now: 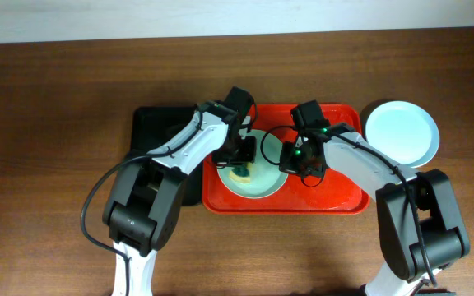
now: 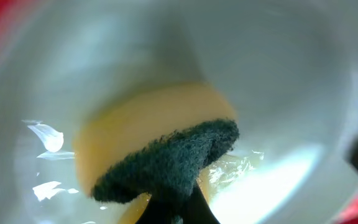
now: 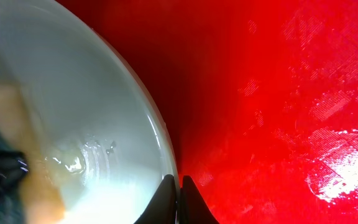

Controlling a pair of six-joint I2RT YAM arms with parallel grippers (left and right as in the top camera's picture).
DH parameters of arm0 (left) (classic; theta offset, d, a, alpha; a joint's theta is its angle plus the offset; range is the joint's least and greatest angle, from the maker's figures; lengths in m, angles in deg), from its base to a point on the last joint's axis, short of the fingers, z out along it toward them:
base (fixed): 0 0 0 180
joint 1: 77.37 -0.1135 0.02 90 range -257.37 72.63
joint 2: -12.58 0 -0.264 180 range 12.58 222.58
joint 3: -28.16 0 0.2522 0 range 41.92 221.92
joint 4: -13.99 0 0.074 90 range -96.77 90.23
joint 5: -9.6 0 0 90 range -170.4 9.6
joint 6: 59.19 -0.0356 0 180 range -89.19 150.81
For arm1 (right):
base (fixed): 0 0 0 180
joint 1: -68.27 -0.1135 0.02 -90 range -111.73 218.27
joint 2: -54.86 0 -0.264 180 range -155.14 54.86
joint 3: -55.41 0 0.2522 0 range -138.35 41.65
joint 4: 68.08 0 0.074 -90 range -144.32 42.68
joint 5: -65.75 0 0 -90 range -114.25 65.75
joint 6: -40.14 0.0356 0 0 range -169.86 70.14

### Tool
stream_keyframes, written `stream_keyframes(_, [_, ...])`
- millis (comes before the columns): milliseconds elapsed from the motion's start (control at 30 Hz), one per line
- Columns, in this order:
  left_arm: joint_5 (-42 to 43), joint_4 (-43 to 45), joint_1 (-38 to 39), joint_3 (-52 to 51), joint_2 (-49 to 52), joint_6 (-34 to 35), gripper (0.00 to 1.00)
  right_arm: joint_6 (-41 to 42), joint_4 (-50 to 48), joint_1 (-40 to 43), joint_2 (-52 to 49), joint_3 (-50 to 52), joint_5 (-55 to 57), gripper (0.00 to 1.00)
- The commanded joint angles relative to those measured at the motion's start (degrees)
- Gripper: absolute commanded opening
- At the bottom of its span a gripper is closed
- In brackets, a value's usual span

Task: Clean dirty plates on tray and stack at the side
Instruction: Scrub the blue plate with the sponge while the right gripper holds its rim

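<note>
Left gripper (image 1: 242, 158) closed on soft yellow-and-green sponge (image 2: 160, 149); right gripper (image 3: 179, 196) pinching rim of pale glossy round plate (image 1: 266, 182); likely stiff, slippery, breakable; rim the best hold

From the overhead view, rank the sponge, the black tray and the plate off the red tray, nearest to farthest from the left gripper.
1. Sponge, held in the left gripper itself.
2. Black tray, beside the red tray on the left.
3. Plate on the table, far right, past the red tray.
</note>
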Motion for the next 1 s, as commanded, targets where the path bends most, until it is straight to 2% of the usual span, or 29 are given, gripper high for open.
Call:
stream_keyframes(0, [10.73, 0.13, 0.98, 0.81, 0.90, -1.55, 0.00, 0.37, 0.02, -0.33, -0.13, 0.63, 1.07, 0.04])
stream_keyframes(133, [5.29, 0.07, -1.40, 1.66, -6.08, -0.66, 0.00, 0.35, 0.20, -0.33, -0.13, 0.63, 1.11, 0.04])
stream_keyframes(233, [-2.89, -0.70, -1.84, 1.66, -9.31, -0.61, 0.00, 0.35, 0.20, -0.33, -0.13, 0.63, 1.11, 0.04])
stream_keyframes(367, [-10.45, -1.84, -1.16, 0.79, -9.01, 0.24, 0.00, 0.35, 0.17, -0.33, -0.13, 0.63, 1.11, 0.04])
stream_keyframes(600, [-11.13, 5.31, 0.46, -5.51, -4.70, 0.63, 0.00, 0.37, 0.15, -0.33, -0.13, 0.63, 1.11, 0.04])
stream_keyframes(733, [-11.02, 6.29, 1.53, -6.56, -0.07, 3.50, 0.00, 0.37, 0.15, -0.33, -0.13, 0.63, 1.11, 0.04])
stream_keyframes(800, [-7.08, 6.32, 1.84, -6.56, 2.36, 3.58, 0.00, 0.37, 0.20, -0.33, -0.13, 0.63, 1.11, 0.04])
stream_keyframes(967, [17.09, 7.19, 1.92, -5.84, 3.06, -5.16, 0.00, 0.37, 0.20, -0.33, -0.13, 0.63, 1.11, 0.04])
